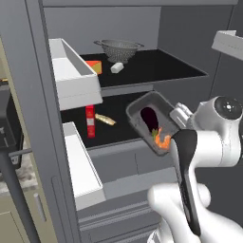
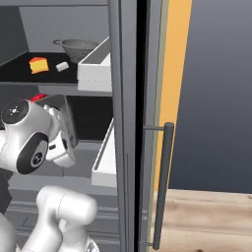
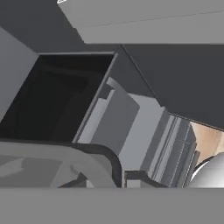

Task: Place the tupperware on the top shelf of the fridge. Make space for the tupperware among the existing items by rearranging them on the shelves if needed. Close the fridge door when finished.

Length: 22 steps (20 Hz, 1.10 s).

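**Tupperware held tilted in front of the open fridge**

We can't see the fingertips — but the gripper (image 1: 167,127) is in view at the tupperware (image 1: 153,124), shut tight on its edge. The tub hangs tilted in mid-air, in front of the lower shelf (image 1: 114,135) of the fridge (image 1: 199,47). In the right base view the arm blocks most of it. On the top shelf (image 1: 156,71): colander (image 1: 118,49) at the back, white block (image 1: 116,68), and cheese wedge (image 2: 38,64) partly cut off by a door bin (image 1: 71,71). The lower shelf holds a red bottle (image 1: 90,121) and tan stick (image 1: 105,119). Black interior — dark grey walls.
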{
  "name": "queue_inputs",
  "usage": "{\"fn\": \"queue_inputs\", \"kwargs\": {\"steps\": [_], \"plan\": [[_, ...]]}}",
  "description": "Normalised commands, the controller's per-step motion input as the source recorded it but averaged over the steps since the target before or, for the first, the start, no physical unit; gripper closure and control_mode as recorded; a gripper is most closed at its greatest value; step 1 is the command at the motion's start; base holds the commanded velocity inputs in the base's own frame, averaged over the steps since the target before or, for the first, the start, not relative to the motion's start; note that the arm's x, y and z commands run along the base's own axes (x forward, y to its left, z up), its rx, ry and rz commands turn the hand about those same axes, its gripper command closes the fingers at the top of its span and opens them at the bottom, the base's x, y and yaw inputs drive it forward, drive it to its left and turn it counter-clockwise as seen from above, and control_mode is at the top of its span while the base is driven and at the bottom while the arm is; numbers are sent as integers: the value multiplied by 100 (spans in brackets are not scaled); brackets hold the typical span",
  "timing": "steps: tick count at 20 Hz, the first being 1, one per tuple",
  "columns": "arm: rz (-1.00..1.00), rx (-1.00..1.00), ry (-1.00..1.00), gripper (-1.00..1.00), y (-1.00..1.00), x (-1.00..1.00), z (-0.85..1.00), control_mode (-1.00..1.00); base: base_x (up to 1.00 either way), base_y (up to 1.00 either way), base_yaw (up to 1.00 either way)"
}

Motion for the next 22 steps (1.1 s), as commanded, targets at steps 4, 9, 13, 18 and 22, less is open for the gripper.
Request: {"fn": "queue_inputs", "kwargs": {"steps": [4,9,13,18,22], "plan": [[-19,1,-31,100,0,0,55,-100,0,0,0],[-27,5,-18,100,0,-5,38,-100,0,0,0],[-29,17,-5,100,8,-17,33,-100,0,0,0],[-11,19,3,100,7,-18,47,-100,0,0,0],[0,11,11,100,17,-24,27,-100,0,0,0]]}}
